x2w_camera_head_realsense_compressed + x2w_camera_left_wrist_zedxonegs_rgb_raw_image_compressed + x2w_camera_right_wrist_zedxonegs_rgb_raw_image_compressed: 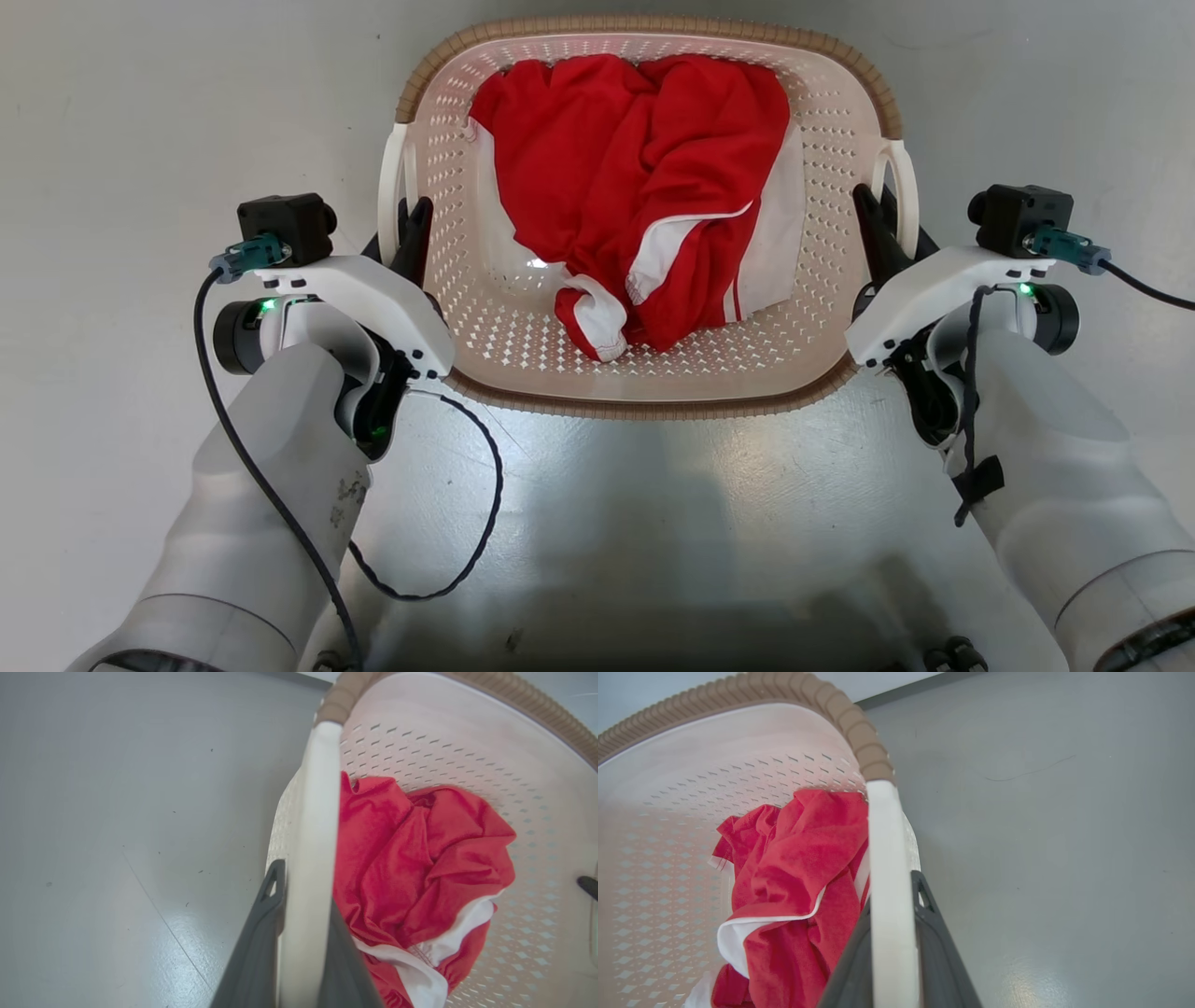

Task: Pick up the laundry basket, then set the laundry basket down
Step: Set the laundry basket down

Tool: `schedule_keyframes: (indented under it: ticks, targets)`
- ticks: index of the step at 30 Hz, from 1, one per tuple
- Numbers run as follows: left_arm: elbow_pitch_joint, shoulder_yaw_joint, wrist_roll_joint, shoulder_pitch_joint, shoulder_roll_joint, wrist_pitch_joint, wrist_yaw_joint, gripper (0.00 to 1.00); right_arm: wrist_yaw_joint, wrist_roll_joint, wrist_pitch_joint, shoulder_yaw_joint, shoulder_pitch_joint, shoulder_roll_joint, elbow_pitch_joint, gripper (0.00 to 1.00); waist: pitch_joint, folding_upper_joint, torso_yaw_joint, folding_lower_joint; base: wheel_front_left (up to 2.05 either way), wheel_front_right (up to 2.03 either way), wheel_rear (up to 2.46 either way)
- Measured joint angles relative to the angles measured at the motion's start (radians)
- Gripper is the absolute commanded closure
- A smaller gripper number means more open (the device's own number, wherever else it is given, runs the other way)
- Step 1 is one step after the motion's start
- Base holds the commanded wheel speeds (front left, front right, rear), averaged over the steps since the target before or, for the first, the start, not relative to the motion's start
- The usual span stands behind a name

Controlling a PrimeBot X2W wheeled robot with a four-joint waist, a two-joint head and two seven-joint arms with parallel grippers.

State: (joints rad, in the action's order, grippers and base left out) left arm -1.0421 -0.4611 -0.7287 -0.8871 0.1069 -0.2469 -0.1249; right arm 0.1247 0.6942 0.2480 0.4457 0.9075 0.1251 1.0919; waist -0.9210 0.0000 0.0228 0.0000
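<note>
The laundry basket (644, 407) is right in front of the robot, between its two arms, over the grey floor (112, 140). The pictures do not show whether it rests on the floor or hangs a little above it. A red and white cloth (644, 187) lies bunched up inside.

The left gripper (408, 229) is closed on the left handle (392, 177), with one dark finger on each side of the thin white strip. The right gripper (882, 224) pinches the right handle (904, 182) the same way. In both wrist views the fingers press on both faces of the handle.

A few things could go wrong from here. The handles look thin and smooth, so a weak pinch could let one slide out. Then that side of the basket would drop. Both grippers hold the handles near the robot's end, not in the middle, and the cloth lies more to the far side. So the far edge could dip down. If one arm moves faster than the other, the basket would tilt and the cloth could slide or spill. If the arms pull apart or push together, the soft walls could bend. If the grippers let go too high, the basket would fall with a bump.
</note>
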Motion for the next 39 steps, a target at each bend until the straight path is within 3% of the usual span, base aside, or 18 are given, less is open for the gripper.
schedule_keyframes:
  ticks: [2, 3, 4, 5, 23, 31, 39]
  targets:
    - [0.0, 0.004, 0.0, 0.0, -0.002, 0.0, 0.0, 1.0, 0.0, -0.01, 0.0, -0.009, 0.0, 0.0, 0.0, 0.79, -0.001, 0.0, 0.002, 0.0, 0.0, 0.0, 0.0]
    - [-0.001, 0.005, 0.0, 0.0, -0.003, 0.0, 0.0, 0.31, 0.0, -0.015, 0.0, -0.014, 0.0, -0.001, 0.0, 0.56, -0.001, 0.0, 0.002, 0.0, 0.0, 0.0, 0.0]
    - [-0.004, 0.006, 0.0, 0.0, -0.005, 0.0, 0.0, 0.0, 0.0, -0.018, 0.0, -0.019, 0.0, -0.001, 0.0, 0.12, 0.0, 0.0, 0.003, 0.0, 0.0, 0.0, 0.0]
    - [-0.004, 0.009, -0.002, 0.0, -0.006, -0.002, 0.0, 0.0, 0.0, -0.018, 0.0, -0.022, 0.0, -0.001, 0.002, 0.0, 0.001, 0.0, 0.003, 0.0001, 0.0, 0.0, 0.0]
    - [-0.016, 0.01, -0.009, 0.0, 0.001, -0.009, 0.0, 0.0, 0.0, -0.039, 0.0, -0.063, -0.01, -0.01, -0.001, 0.0, 0.049, 0.0, -0.004, 0.0, 0.0, 0.0, 0.0]
    - [-0.016, 0.054, 0.006, 0.072, 0.019, -0.009, 0.0, 0.0, 0.0, -0.038, 0.0, -0.101, -0.088, -0.021, -0.044, 0.0, 0.159, 0.0, -0.019, 0.0, 0.0, 0.0, 0.0]
    - [0.027, 0.09, 0.045, 0.183, 0.02, -0.009, 0.0, 0.0, 0.0, -0.057, 0.0, -0.119, -0.224, -0.032, -0.14, 0.0, 0.342, 0.0, -0.034, 0.0, 0.0, 0.0, 0.0]
